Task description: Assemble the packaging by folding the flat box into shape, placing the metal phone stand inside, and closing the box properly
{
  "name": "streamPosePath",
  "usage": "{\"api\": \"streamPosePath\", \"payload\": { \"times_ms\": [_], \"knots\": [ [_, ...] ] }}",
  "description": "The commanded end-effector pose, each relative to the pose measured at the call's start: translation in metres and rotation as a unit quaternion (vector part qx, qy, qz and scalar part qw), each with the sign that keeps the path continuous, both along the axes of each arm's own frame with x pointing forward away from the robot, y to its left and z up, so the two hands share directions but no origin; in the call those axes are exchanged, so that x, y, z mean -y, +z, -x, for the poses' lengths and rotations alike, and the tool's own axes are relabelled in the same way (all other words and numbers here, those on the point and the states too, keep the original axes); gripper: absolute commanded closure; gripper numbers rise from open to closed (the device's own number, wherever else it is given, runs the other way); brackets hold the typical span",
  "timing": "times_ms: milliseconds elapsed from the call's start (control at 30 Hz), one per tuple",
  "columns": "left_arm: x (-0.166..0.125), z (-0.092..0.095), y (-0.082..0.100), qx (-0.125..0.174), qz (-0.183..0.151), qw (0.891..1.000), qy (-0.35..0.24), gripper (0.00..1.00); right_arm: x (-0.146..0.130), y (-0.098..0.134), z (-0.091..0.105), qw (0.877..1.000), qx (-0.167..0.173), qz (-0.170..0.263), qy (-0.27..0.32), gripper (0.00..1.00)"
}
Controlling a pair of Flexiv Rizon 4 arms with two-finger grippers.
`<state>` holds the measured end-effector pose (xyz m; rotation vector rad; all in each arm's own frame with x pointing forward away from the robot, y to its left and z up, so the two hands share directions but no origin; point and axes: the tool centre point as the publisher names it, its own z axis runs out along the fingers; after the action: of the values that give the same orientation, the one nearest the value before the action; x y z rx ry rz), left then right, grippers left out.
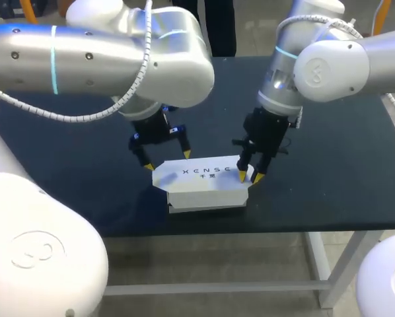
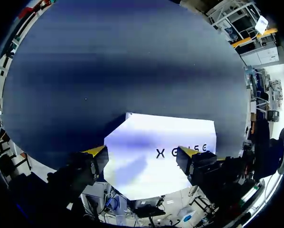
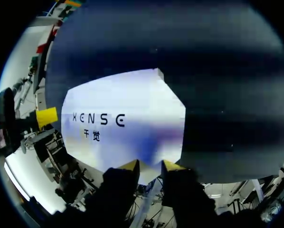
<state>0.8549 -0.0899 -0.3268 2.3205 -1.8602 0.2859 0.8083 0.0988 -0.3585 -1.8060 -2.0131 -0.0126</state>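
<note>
Dark blue table fills the scene, seen from above and behind my two white arms. The white box is folded into shape and lies toward 6 o'clock on the table, close to its near edge, with its printed lid down flat on top. I cannot see the metal phone stand anywhere, so I cannot tell whether it is inside. My left gripper hovers at the box's 10 o'clock corner with its yellow-tipped fingers spread wide, holding nothing. The wrist view shows the lid below and between them, with neither tip clearly touching it. My right gripper is at the box's 3 o'clock end. Its fingers are only narrowly parted, and their tips sit right at the lid's edge. I see nothing gripped between them. Several things could go wrong from here, I judge. A downward or inward press from my right tips, with my left gripper not bracing the box, could slide the light card toward 9 o'clock. It could also twist it toward 6 o'clock and off the table's edge. The lid's end flap could crumple outside the wall instead of tucking in. Once released, the lid could spring up again.
</note>
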Motion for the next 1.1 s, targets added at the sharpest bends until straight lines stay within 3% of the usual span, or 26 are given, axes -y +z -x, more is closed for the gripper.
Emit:
{"api": "streamPosePath", "payload": {
  "times_ms": [33,100,167,233,367,700,1100],
  "knots": [
    [0.005,-0.007,-0.001,-0.198,0.026,0.979,-0.044,0.0,0.0,0.0,0.001,1.0,0.001,0.0,-0.002,0.65],
    [0.005,-0.003,-0.003,-0.204,0.025,0.978,-0.041,0.0,0.001,0.0,0.001,1.0,0.0,0.001,-0.003,0.65],
    [0.003,0.001,-0.004,-0.206,0.024,0.977,-0.041,0.16,0.001,-0.001,0.001,1.0,0.0,0.001,-0.003,0.65],
    [0.004,0.005,-0.006,-0.206,0.022,0.977,-0.045,0.17,0.001,-0.001,0.0,1.0,-0.001,0.001,-0.003,0.65],
    [0.006,0.011,-0.009,-0.206,0.02,0.977,-0.047,0.31,-0.001,-0.002,-0.001,1.0,-0.001,0.002,-0.002,0.66],
    [0.005,0.025,-0.014,-0.2,0.011,0.978,-0.051,0.21,-0.001,0.0,0.0,1.0,0.001,0.006,-0.008,0.66],
    [0.002,0.033,-0.017,-0.182,0.014,0.981,-0.065,0.31,-0.002,0.0,0.003,1.0,0.002,0.008,-0.01,0.67]
  ]
}}
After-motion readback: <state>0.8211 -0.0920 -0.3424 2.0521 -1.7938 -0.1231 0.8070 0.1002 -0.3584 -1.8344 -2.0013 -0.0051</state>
